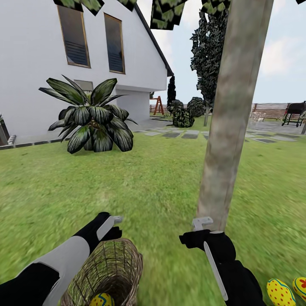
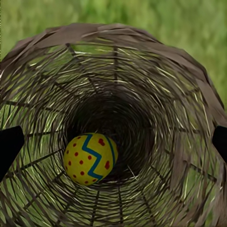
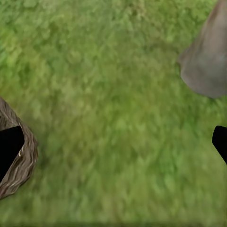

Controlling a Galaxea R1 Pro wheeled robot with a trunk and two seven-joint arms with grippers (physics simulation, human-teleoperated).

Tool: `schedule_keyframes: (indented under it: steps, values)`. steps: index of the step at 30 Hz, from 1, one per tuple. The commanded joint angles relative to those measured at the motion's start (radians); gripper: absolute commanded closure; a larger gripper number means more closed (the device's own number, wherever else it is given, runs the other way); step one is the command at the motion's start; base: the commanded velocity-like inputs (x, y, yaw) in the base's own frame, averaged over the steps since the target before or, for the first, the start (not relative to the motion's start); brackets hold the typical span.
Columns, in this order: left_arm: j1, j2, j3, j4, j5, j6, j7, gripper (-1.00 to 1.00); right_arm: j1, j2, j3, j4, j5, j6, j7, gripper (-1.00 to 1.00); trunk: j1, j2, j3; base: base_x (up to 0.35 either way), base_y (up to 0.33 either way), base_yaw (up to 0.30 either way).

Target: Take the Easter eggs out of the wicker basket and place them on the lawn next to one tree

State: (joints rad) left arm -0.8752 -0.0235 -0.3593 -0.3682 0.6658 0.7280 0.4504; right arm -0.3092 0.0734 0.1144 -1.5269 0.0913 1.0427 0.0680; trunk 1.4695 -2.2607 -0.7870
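In the head view the left gripper hangs over the wicker basket, where one egg lies; two more eggs rest on the lawn beside the tree, near the right gripper. The left wrist view shows fingers apart over that last egg, deep in the basket; it looks smooth, rigid and likely slippery, best gripped across its middle. The right wrist view shows fingers spread over bare grass, holding nothing.
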Motion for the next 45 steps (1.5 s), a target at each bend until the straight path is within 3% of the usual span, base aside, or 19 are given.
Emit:
schedule_keyframes:
  steps: [1,13,34,45]
  values:
    - [-0.001,0.002,-0.007,-0.001,0.011,0.003,0.008,-1.00,-0.001,0.000,0.000,-0.001,0.009,0.005,0.007,-1.00,0.004,-0.008,-0.004,0.000,0.000,0.000]
    - [-0.001,0.041,-0.006,-0.001,0.012,0.004,0.009,-1.00,-0.001,0.000,-0.002,0.000,0.010,0.005,0.007,-1.00,0.050,-0.092,-0.042,0.000,0.000,0.000]
    - [-0.001,0.046,-0.006,0.000,0.012,0.004,0.008,-1.00,-0.001,0.000,-0.002,0.004,0.010,0.005,0.006,-1.00,0.130,-0.239,-0.108,0.000,0.000,0.000]
    - [-0.001,0.046,-0.006,0.000,0.012,0.004,0.008,-1.00,-0.001,0.000,-0.003,0.004,0.010,0.005,0.006,-1.00,0.135,-0.242,-0.150,0.000,0.000,0.000]
